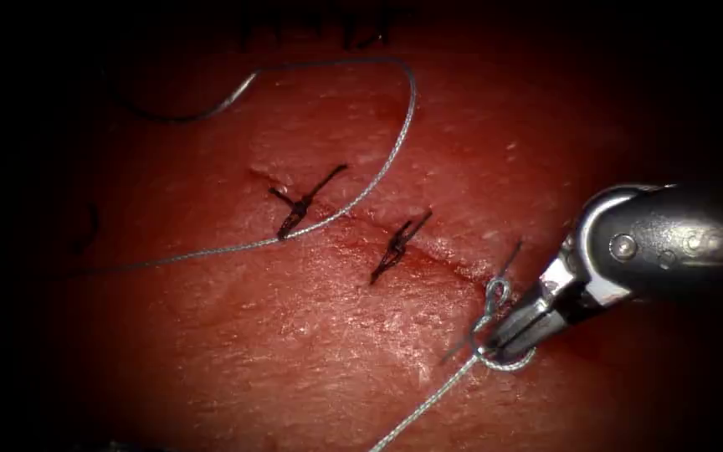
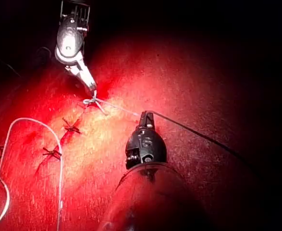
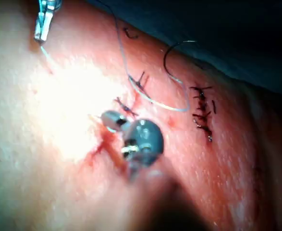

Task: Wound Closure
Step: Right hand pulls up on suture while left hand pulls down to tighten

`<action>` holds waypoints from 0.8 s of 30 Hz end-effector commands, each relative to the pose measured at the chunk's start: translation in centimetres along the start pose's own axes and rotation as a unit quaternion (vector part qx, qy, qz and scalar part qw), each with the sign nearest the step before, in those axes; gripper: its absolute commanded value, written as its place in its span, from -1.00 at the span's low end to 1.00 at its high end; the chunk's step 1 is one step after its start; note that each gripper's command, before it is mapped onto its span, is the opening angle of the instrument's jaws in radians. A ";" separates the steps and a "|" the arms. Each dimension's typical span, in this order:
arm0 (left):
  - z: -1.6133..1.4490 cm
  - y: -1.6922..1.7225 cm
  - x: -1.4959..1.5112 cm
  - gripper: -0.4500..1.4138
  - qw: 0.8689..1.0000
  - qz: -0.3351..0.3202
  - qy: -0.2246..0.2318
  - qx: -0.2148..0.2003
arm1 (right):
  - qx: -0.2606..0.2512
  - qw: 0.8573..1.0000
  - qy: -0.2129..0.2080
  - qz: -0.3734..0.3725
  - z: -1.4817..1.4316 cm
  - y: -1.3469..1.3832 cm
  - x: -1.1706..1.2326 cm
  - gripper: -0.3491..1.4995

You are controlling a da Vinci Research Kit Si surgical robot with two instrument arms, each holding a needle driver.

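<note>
The tissue is a broad, moist red slab; its surface lies bare on the endoscope view's left of the cut and toward the near edge, with room there for a tool to travel. Its far rim shows in the right wrist view against a dark blue-green drape. The cut runs slantwise across the middle, and red fluid lines its right-hand stretch.

The right arm's tool comes in from the right, its jaws pressed together on the thread at a small loop that lies on the right end of the cut. From that loop one strand runs toward the near edge, taut; in the left wrist view it leads to the left arm's tool, whose jaws are closed on it. Whether a second strand leaves those jaws I cannot tell.

The rest of the thread arcs wide over the far part of the tissue and back across the cut to the left. At its far end the curved needle lies free on the tissue, left of the cut, held by neither tool and not in the tissue.

Two finished dark stitches cross the cut, with short cut ends standing up.
</note>
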 end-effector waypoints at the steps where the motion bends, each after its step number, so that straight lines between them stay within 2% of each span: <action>1: 0.05 0.06 -0.06 -1.00 1.000 0.001 -0.003 -0.002 | -0.006 1.000 -0.001 0.002 0.01 0.08 -0.11 -1.00; 10: -0.14 0.40 -0.13 -1.00 1.000 0.008 -0.010 -0.003 | -0.027 0.999 -0.012 0.014 -0.16 0.22 -0.33 -1.00; 18: -0.09 0.60 -0.15 -1.00 1.000 0.012 -0.013 -0.001 | -0.053 0.998 -0.020 0.028 -0.33 0.41 -0.58 -1.00; 24: -0.08 0.83 -0.19 -1.00 1.000 0.020 -0.014 0.000 | -0.071 0.997 -0.026 0.030 -0.29 0.46 -0.74 -1.00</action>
